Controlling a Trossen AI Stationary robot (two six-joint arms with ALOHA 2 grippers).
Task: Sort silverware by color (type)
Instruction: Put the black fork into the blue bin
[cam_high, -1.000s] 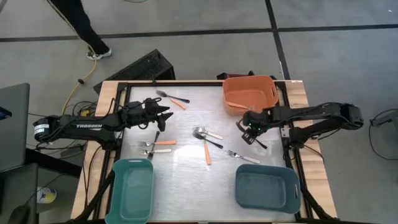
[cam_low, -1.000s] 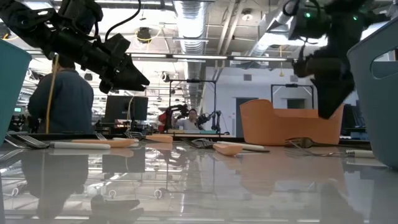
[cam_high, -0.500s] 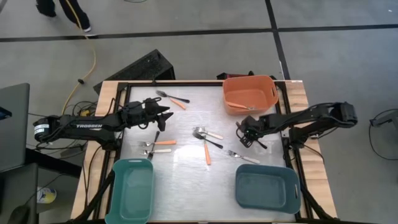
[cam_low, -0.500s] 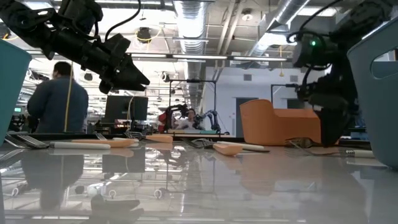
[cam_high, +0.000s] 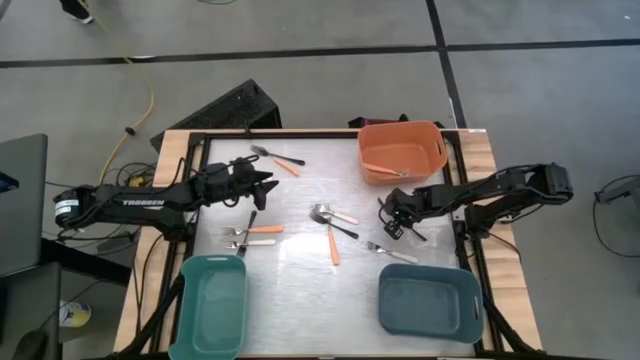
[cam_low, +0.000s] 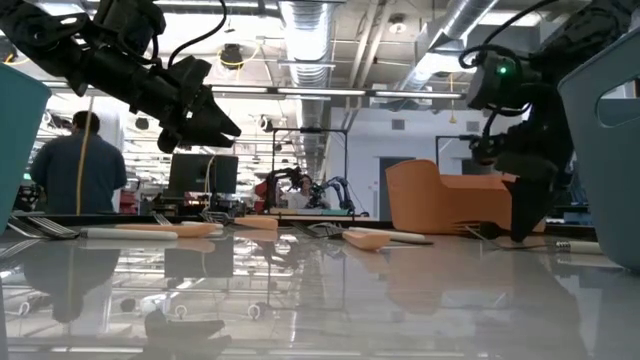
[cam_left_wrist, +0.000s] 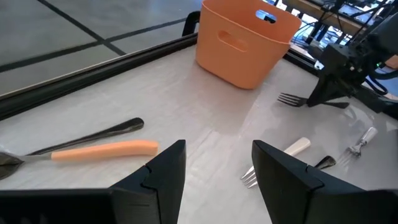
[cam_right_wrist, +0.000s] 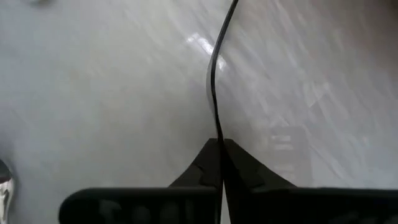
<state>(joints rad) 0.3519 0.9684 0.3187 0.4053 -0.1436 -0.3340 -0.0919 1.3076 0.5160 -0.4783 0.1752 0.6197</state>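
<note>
Silverware lies scattered on the white table: an orange-handled spoon (cam_high: 280, 158) at the far left, forks (cam_high: 250, 235) at the near left, a white-handled fork, a black piece and an orange-handled piece (cam_high: 333, 244) in the middle, and another white-handled fork (cam_high: 392, 251). My right gripper (cam_high: 397, 223) stands at the table's right, fingers down, shut on a black-handled fork (cam_left_wrist: 291, 98). My left gripper (cam_high: 268, 184) hovers open above the table's left half, holding nothing. My right gripper pinches the fork's thin black handle (cam_right_wrist: 214, 118) between its two fingers, which come from above and point down (cam_low: 520, 232). The handle runs out straight from the fingertips. The fork's tines (cam_left_wrist: 287, 98) lie low at the table top.
An orange bin (cam_high: 402, 150) stands at the far right with one piece inside. A teal bin (cam_high: 212, 305) sits at the near left and a blue-grey bin (cam_high: 430, 302) at the near right. A person (cam_low: 78, 165) moves in the room behind.
My right gripper has come down to the table top, drifting slightly toward the near edge, and has shut on the black fork's handle. The left arm has kept still. The person in the background has walked on.
</note>
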